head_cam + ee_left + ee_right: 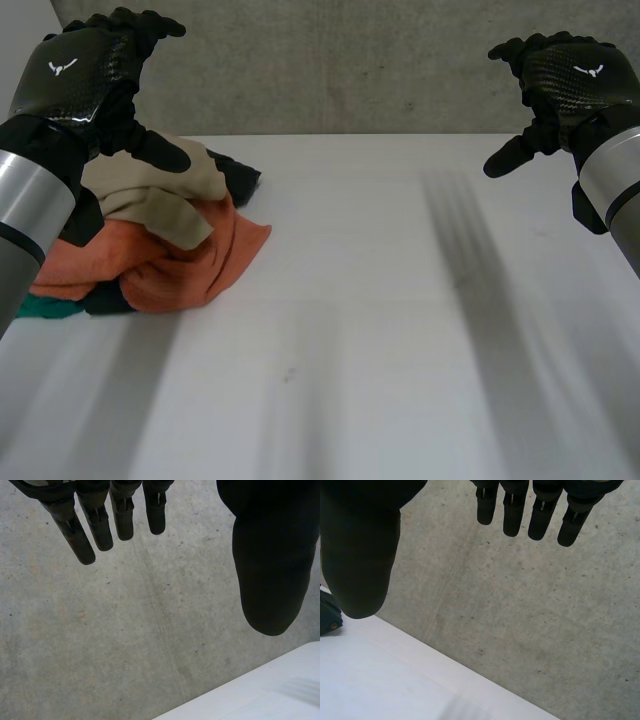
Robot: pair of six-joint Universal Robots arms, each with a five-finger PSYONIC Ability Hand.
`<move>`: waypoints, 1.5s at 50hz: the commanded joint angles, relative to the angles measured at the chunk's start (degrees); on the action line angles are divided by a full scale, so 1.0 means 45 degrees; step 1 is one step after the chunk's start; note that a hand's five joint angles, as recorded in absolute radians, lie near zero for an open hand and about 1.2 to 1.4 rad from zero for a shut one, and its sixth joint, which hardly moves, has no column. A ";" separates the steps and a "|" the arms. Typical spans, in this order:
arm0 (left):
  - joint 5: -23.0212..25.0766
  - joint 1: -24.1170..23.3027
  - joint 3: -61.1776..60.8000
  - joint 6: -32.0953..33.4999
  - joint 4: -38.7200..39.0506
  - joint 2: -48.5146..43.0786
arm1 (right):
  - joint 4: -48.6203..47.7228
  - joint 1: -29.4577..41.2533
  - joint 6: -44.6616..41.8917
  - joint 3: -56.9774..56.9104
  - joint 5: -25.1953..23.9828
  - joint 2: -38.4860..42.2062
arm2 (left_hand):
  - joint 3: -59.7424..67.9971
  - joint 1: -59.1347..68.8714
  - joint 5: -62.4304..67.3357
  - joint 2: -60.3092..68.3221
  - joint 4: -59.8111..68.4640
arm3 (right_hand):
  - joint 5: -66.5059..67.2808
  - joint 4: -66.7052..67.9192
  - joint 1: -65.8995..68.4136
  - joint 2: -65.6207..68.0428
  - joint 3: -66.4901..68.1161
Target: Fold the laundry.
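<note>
Crumpled beige/orange/dark cloth pile (170,255) is lying on white table (400,330): prob. soft, light; grip beige top edge. Left hand (70,80), right hand (570,75) are hovering, fingers (100,530) straight, empty.

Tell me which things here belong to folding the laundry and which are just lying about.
For the job: beige cloth, orange cloth, dark cloth and teal cloth, piled together; left hand and right hand, both open and raised.
Just there: white table, concrete surface behind it.

Laundry heap (175,255) on white table (400,360) below left hand (75,85), right hand (575,80) well apart.
</note>
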 commanded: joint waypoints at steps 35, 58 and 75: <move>0.0809 0.4727 0.8505 0.7894 -0.0132 -1.0705 | -0.0039 0.0013 -0.0225 0.0022 -0.0168 0.0339 | -0.0972 -0.0847 -0.0938 -0.1000 -0.0983 | -0.1251 -0.1346 -0.1221 -0.1259 -0.1310; 0.1494 0.3519 0.9581 0.7683 0.0629 -0.9579 | -0.0137 -0.0045 -0.0577 -0.0134 -0.0188 0.1043 | 1.4274 1.4399 1.4308 1.4246 1.4263 | -0.1251 -0.1346 -0.1221 -0.1259 -0.1310; 0.1631 -0.2570 0.7257 -0.0582 0.2349 -0.5586 | -0.0137 -0.0279 -0.0557 -0.0388 -0.0188 0.0399 | 1.4274 1.4399 1.4308 1.4246 1.4263 | -0.1251 -0.1346 -0.1221 -0.1259 -0.1310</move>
